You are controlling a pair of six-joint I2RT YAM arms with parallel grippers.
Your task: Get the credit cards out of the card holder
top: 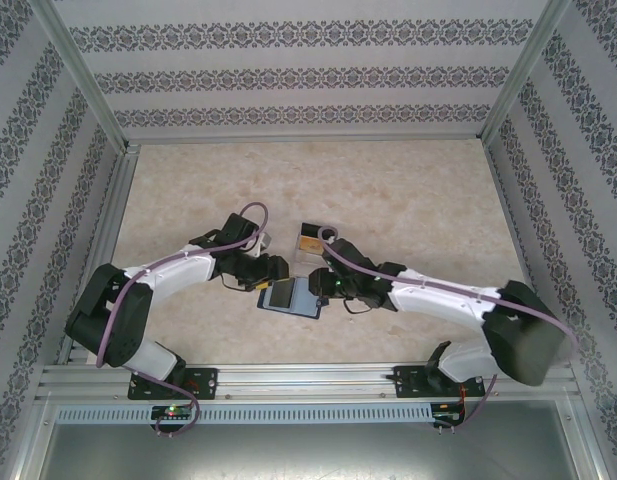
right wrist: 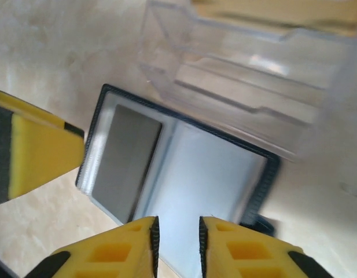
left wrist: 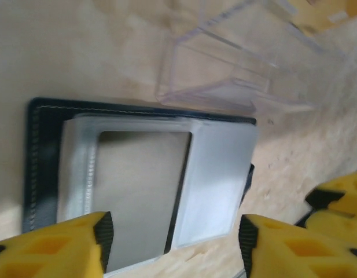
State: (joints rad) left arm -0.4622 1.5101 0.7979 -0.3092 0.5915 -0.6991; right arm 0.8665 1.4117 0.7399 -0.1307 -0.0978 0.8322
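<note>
The card holder (top: pixel 300 300) lies open flat on the table between my two grippers, with a dark navy rim (left wrist: pixel 42 156) and pale grey-blue inner panels (right wrist: pixel 219 179). A dark grey credit card (left wrist: pixel 137 191) sits in the clear sleeve of one panel (right wrist: pixel 123 162). My left gripper (left wrist: pixel 175 234) hangs open by the holder's left edge, its fingers wide apart with nothing between them. My right gripper (right wrist: pixel 178 243) hovers over the other, pale panel. Its jaws are only narrowly parted, with no visible hold on anything.
A clear acrylic stand (left wrist: pixel 236 63) stands just beyond the holder (right wrist: pixel 247 75), nearly touching its far edge. Something tan shows behind it (top: pixel 310 240). Metal frame rails and patterned walls close in the beige table. Bare surface stretches towards the back.
</note>
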